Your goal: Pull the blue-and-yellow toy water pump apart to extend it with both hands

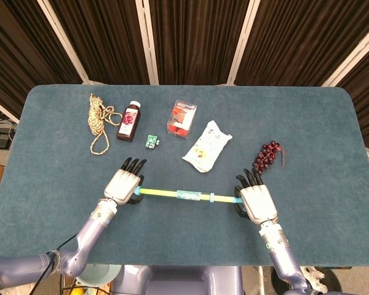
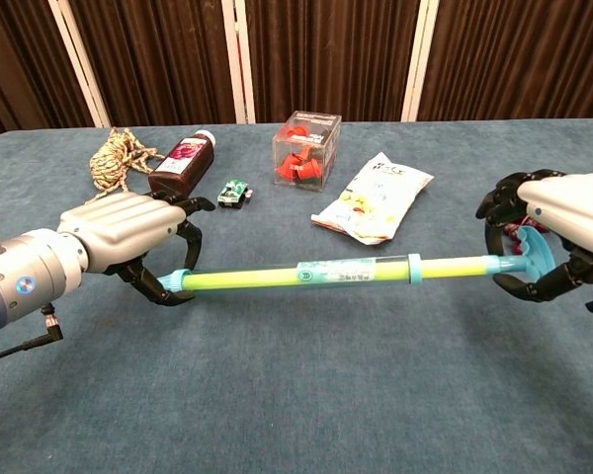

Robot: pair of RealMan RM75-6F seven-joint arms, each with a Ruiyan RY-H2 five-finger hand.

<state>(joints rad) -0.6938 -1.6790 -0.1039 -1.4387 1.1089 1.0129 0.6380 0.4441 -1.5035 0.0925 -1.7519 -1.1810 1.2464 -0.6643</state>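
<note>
extension looks to be the step in hand: the toy water pump (image 2: 321, 273) hangs just above the table (image 1: 320, 123) near its 6 o'clock edge, running across from 9 to 3 o'clock, with its yellow rod (image 2: 455, 265) already showing beyond the clear barrel's blue collar (image 2: 413, 269), but i judge the pull to have barely begun, though how much travel is left i cannot tell. the next move probably calls for the two hands to draw apart along the pump's own line, level and without twisting, so the rod slides rather than binds, and for neither grip to slip off its end. the left hand (image 2: 128, 232) is curled over the blue cap at the pump's 9 o'clock end, its dark fingers (image 2: 168, 286) wrapped under and around the tube, holding it. the right hand (image 2: 553, 232) closes on the pale blue t-handle (image 2: 527, 255) at the 3 o'clock end, fingers hooked in front of and behind the handle; in the head view the same hand (image 1: 257, 203) covers that end. beyond the pump, toward 12 o'clock, lie a snack packet (image 1: 207, 145), a clear box of red pieces (image 1: 181, 117), a dark bottle (image 1: 129, 121), a coil of rope (image 1: 98, 121) and a bunch of dark grapes (image 1: 267, 155), all apart from the pump.
</note>
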